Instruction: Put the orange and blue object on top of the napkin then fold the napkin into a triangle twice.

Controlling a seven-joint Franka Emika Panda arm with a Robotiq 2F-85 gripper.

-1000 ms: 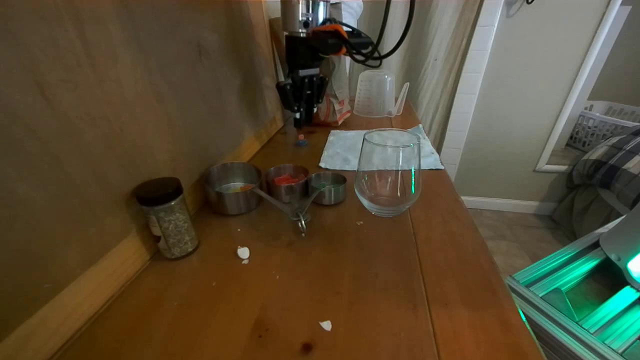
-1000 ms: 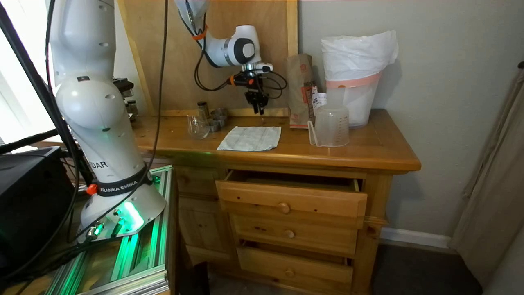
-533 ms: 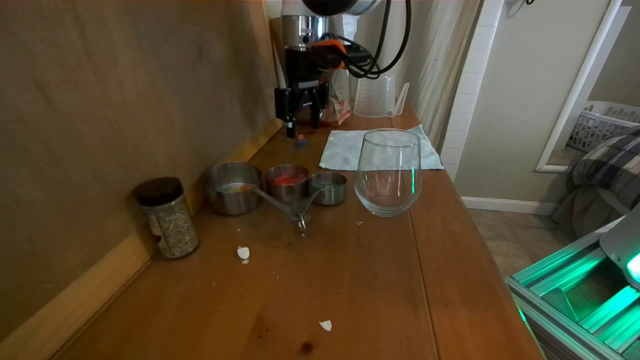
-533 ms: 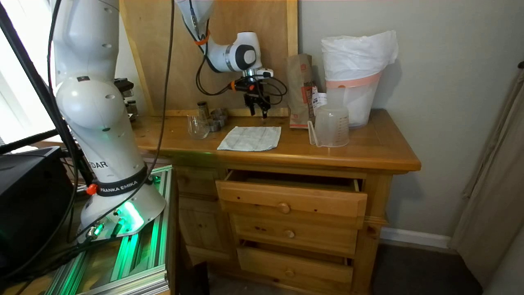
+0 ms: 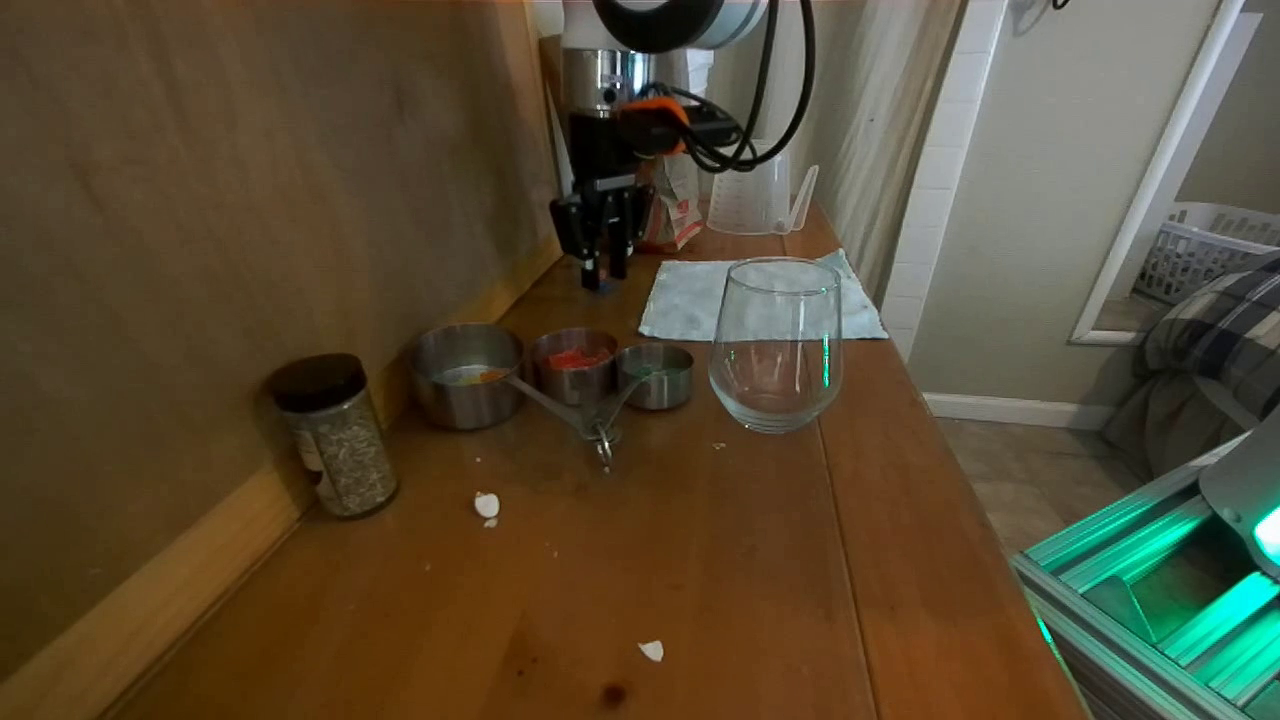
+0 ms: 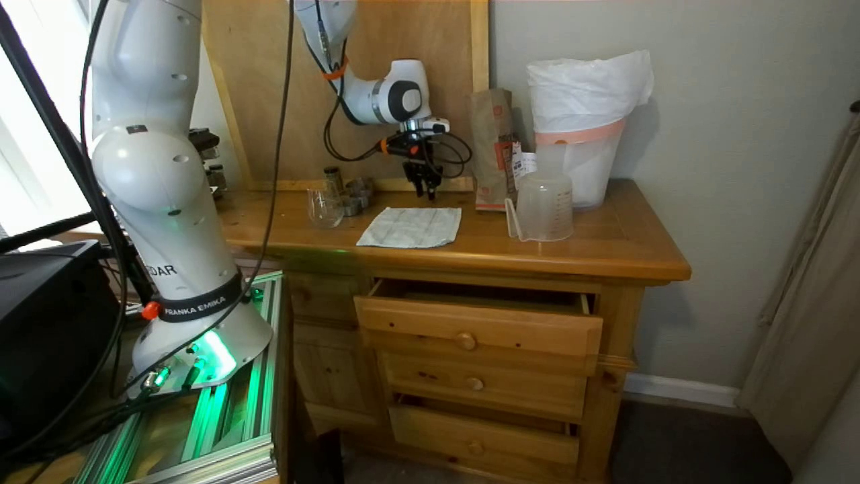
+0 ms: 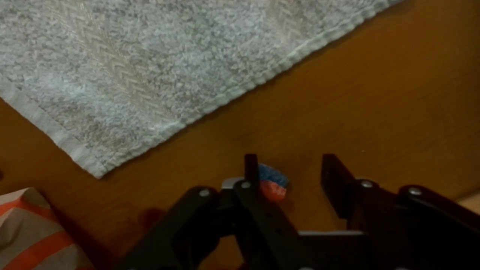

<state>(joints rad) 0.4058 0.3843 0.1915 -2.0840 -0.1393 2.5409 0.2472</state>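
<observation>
The small orange and blue object (image 7: 273, 183) lies on the wooden tabletop in the wrist view, between my open fingers and against the left one in the picture, which hides part of it. I cannot tell if they touch. My gripper (image 7: 292, 165) is open and points down over it. In both exterior views the gripper (image 5: 604, 282) (image 6: 425, 196) is low over the table, and only a bit of blue shows between the fingers. The pale napkin (image 7: 180, 67) lies flat beside the gripper; it also shows in both exterior views (image 5: 685, 300) (image 6: 410, 228).
A glass (image 5: 775, 350) stands in front of the napkin in an exterior view. Metal measuring cups (image 5: 467, 385) and a jar (image 5: 340, 440) stand along the wooden panel. A paper bag (image 6: 492, 148), a plastic jug (image 6: 545, 208) and a lined bin (image 6: 581, 151) stand at the other end.
My gripper has come down toward the orange and blue object, and its fingers now cover most of it in an exterior view. The fingers look turned. The napkin has not moved.
</observation>
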